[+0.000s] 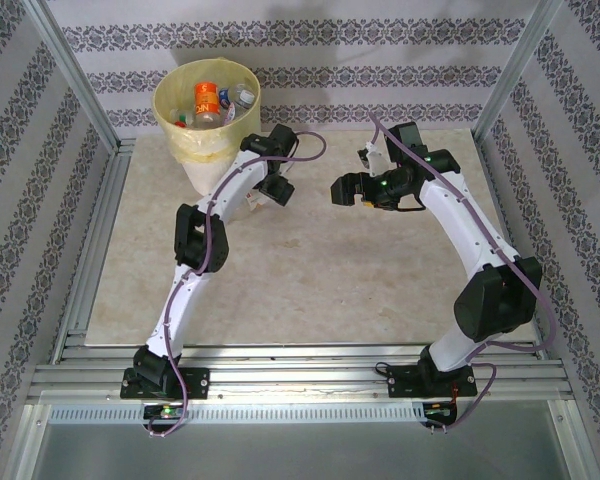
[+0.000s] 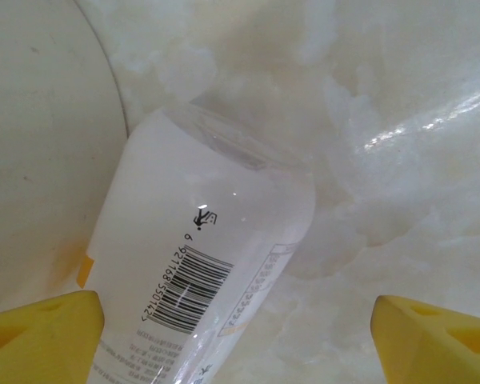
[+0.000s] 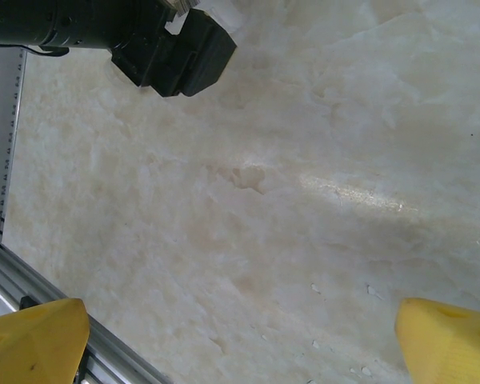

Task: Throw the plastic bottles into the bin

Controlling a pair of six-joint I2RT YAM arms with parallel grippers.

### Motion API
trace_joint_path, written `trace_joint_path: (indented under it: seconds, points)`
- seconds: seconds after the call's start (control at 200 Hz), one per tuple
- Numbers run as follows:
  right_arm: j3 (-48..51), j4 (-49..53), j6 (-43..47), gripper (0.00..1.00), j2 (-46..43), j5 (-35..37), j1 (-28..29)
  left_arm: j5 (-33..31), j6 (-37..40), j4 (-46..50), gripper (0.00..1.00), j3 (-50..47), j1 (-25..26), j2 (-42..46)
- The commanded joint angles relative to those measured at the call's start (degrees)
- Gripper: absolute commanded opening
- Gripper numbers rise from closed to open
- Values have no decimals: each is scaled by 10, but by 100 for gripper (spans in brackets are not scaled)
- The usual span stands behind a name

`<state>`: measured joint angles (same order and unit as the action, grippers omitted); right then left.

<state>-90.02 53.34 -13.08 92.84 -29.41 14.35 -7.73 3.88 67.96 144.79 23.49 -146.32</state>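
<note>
A clear plastic bottle with a white barcode label lies on the marble table, close beside the cream wall of the bin. My left gripper is open and straddles the bottle. The left yellow fingertip is next to the label and the right one stands well clear of it. In the top view the left gripper hangs low by the foot of the bin, which holds several bottles. My right gripper hovers open over bare table, with nothing between its fingertips.
Aluminium frame rails run along the table's left and near edges, and one rail lies under the right gripper's view. The left arm's black wrist is close to the right gripper. Patterned walls enclose the cell.
</note>
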Motion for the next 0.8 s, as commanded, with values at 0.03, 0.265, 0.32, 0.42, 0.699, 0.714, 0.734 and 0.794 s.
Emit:
trace_joint_path:
  seconds: [0.03, 0.265, 0.32, 0.42, 0.699, 0.714, 0.734, 0.794]
  points:
    - [-8, 10, 10, 98, 3, 4, -4, 21, -19, 43, 84, -13, -13, -22]
    - [-13, 7, 9, 98, 10, -2, -3, 35, -25, 58, 75, -33, -18, -24]
    - [-13, 4, 8, 98, 12, -5, -3, 36, -25, 60, 73, -34, -18, -22]
    - [-14, 0, 7, 98, 11, -6, -2, 39, -25, 61, 68, -35, -19, -19]
    - [6, -8, 5, 98, 0, -5, 0, 50, -32, 73, 50, -59, -17, -1]
    - [7, -9, 5, 98, 0, -6, -1, 49, -32, 73, 49, -58, -18, 0]
    - [9, -10, 5, 98, -1, -6, 0, 49, -33, 74, 47, -59, -18, 2]
    - [14, -13, 3, 98, -2, -6, 0, 51, -34, 74, 45, -62, -17, 7]
